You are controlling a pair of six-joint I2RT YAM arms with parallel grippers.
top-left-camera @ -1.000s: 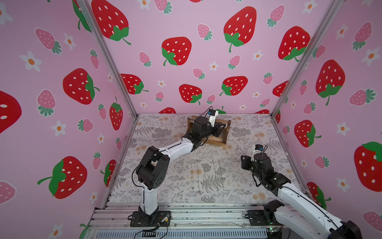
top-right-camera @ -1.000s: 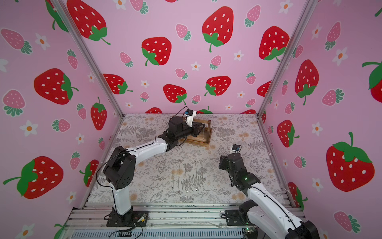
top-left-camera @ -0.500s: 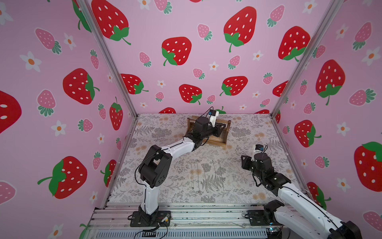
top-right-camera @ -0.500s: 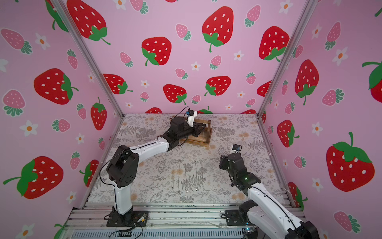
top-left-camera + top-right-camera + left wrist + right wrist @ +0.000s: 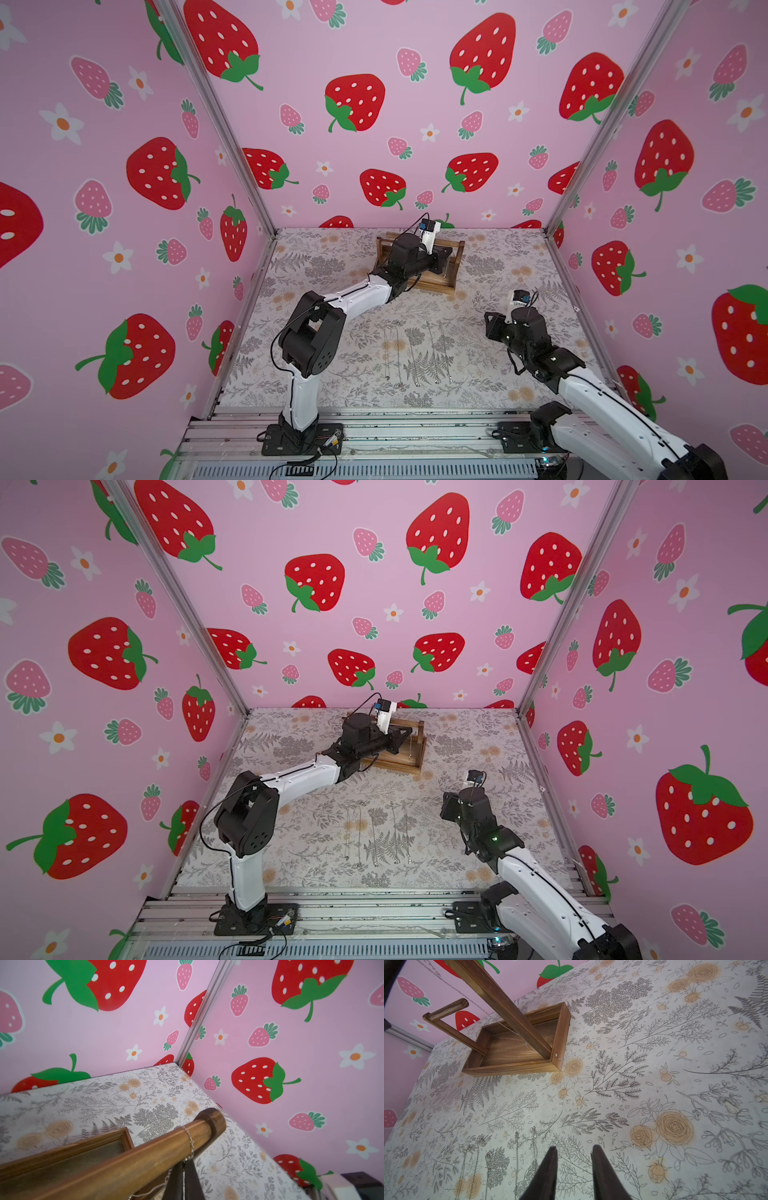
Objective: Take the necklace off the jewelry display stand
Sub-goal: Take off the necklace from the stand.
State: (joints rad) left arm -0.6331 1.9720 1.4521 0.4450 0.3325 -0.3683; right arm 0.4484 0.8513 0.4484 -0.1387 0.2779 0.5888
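Hanging over the jewelry display stand (image 5: 432, 286) bar at 12 o'clock on the table (image 5: 332, 257), the necklace (image 5: 190, 1140) is pinched just below by the left gripper (image 5: 184, 1162), fingers together; right gripper (image 5: 573, 1148) fingers are apart.

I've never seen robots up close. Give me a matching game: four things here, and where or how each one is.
1 left pincer
2 right pincer
3 necklace
4 jewelry display stand

A open above the floral mat
B draped over the wooden bar
C brown, on the mat's far side
D shut, pinching the necklace

Pairs: 1-D, 2-A, 3-B, 4-C
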